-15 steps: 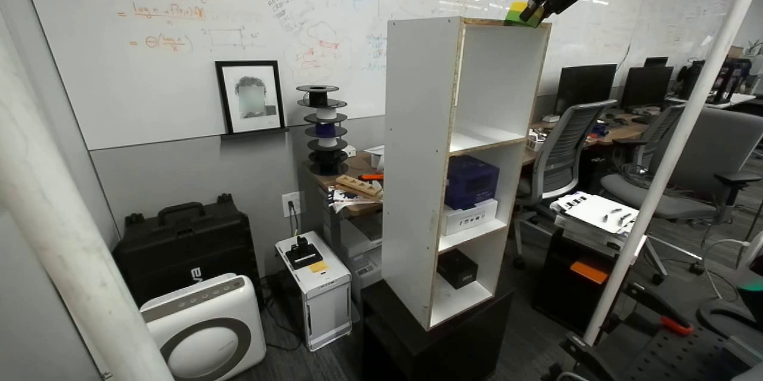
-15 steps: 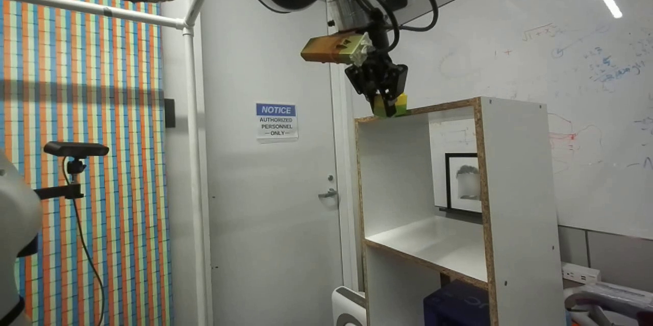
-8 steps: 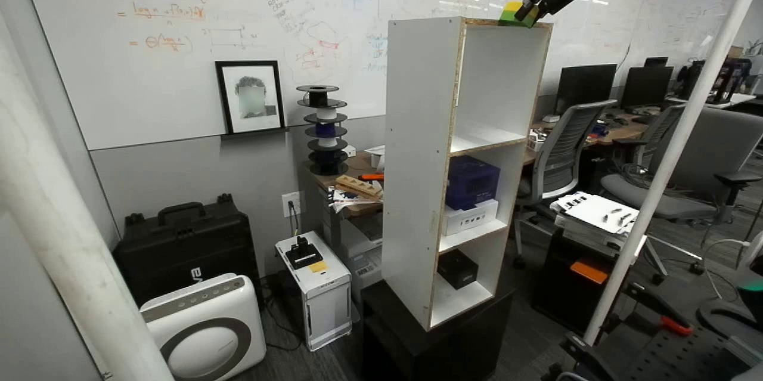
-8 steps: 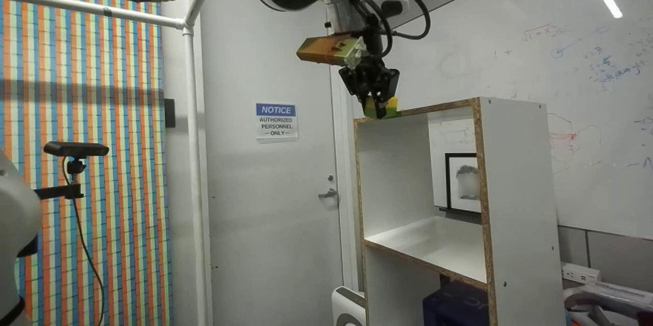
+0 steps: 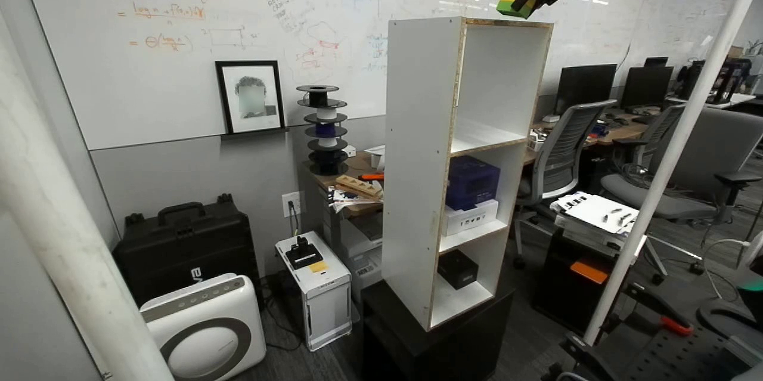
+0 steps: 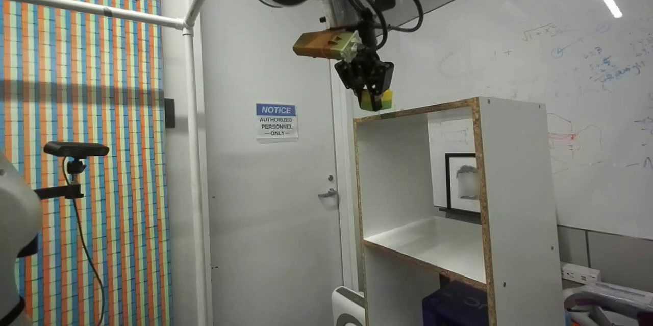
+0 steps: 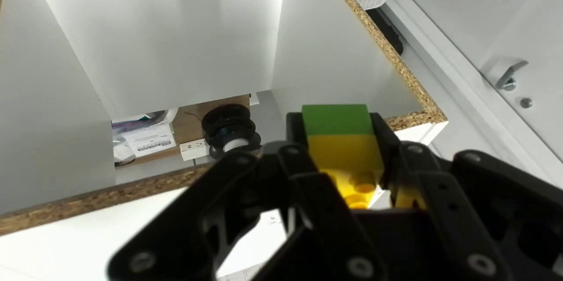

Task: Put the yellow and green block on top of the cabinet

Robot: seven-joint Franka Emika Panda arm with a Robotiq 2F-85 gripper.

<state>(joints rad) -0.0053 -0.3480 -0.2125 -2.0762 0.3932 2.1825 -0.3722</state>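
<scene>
The yellow and green block (image 5: 508, 4) is held between the fingers of my gripper (image 5: 524, 2), which is shut on it. The block also shows in an exterior view (image 6: 387, 100) and in the wrist view (image 7: 343, 153), where black pads (image 7: 297, 129) press its two sides. The tall white cabinet (image 5: 420, 130) stands below; it also shows in an exterior view (image 6: 520, 188). In both exterior views the block appears slightly higher than the cabinet's top front edge, near one corner. I cannot tell whether it is over the top or just in front.
A dark blue box (image 5: 474, 181) on a white box and a black box (image 5: 458, 268) stand on the cabinet's lower shelves. A white pole (image 5: 661, 178) rises in the foreground. A whiteboard (image 5: 197, 23) is behind, and a door (image 6: 270, 203) is beside the cabinet.
The gripper with the block has moved left in both exterior views. In the last half second it has risen, so the block has lifted from the level of the cabinet's top edge to above it.
</scene>
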